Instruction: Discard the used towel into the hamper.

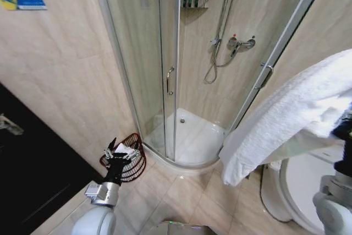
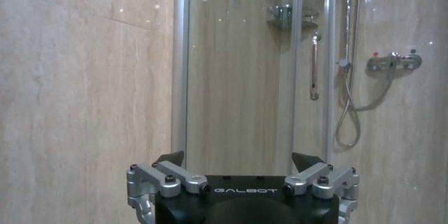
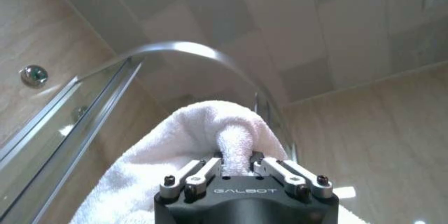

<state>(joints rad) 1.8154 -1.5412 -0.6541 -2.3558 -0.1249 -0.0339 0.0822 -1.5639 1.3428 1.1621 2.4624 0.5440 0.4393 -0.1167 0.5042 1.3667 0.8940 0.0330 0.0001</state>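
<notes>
A white towel (image 1: 286, 116) hangs high on the right in the head view, draped down toward the floor. In the right wrist view my right gripper (image 3: 236, 162) is shut on a pinched fold of that towel (image 3: 199, 129). The hamper (image 1: 133, 164), a small dark red-brown openwork basket, stands on the floor at the left, against the wall beside the shower enclosure, with something white inside it. My left gripper (image 1: 116, 154) is held well above the height of the hamper; in the left wrist view the left gripper (image 2: 238, 157) is open and holds nothing.
A curved glass shower enclosure (image 1: 165, 81) with a white tray (image 1: 192, 136) fills the corner ahead. A white toilet (image 1: 305, 188) stands at the lower right, and a dark door is on the left side. Tiled floor (image 1: 187, 193) lies open between them.
</notes>
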